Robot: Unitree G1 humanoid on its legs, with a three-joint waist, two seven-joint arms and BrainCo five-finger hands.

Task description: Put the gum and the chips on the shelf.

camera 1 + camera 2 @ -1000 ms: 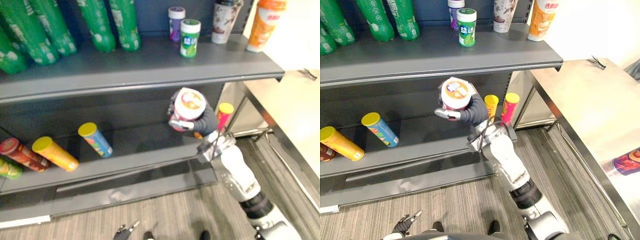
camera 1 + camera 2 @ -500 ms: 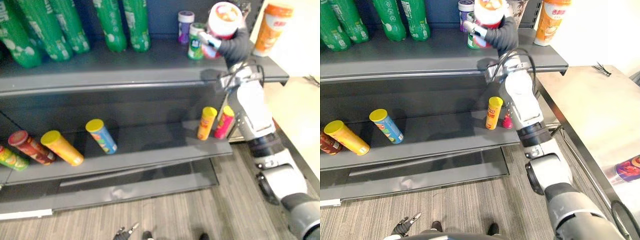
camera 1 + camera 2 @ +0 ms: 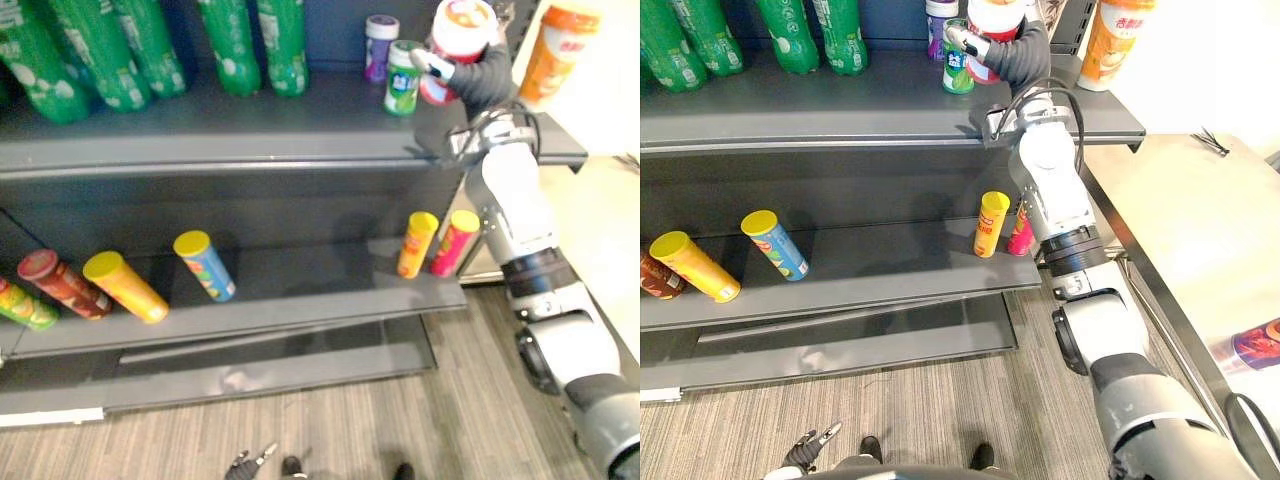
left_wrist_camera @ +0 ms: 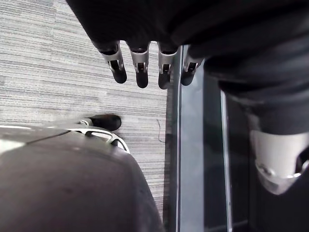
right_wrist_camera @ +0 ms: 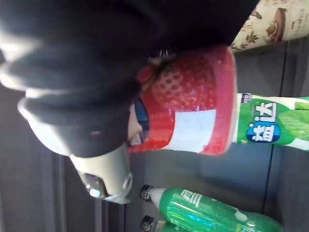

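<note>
My right hand (image 3: pixel 480 76) is shut on a red tub with a white lid and strawberry print (image 3: pixel 457 32), thumb and fingers curled round its side. It holds the tub upright over the right part of the top shelf (image 3: pixel 300 140), right beside a green gum jar (image 3: pixel 403 77). The right wrist view shows the tub (image 5: pixel 193 106) close against that green jar (image 5: pixel 270 126); I cannot tell whether its base touches the shelf. Chip cans lean on the lower shelf: a yellow one (image 3: pixel 416 244) and a pink one (image 3: pixel 455 242). My left hand (image 4: pixel 140 67) hangs with straight fingers over the floor.
Green bottles (image 3: pixel 230 45) line the back of the top shelf, with a purple jar (image 3: pixel 379 45), a patterned cup (image 5: pixel 270 24) and an orange cup (image 3: pixel 557 50). More chip cans lie on the lower shelf: blue (image 3: pixel 205 265), yellow (image 3: pixel 125 287), red (image 3: pixel 60 285). A steel table (image 3: pixel 1200 230) stands at the right.
My right hand has lifted the red tub from the lower shelf's height up to the top shelf, then settled it beside the green gum jar. The view has shifted slightly.
</note>
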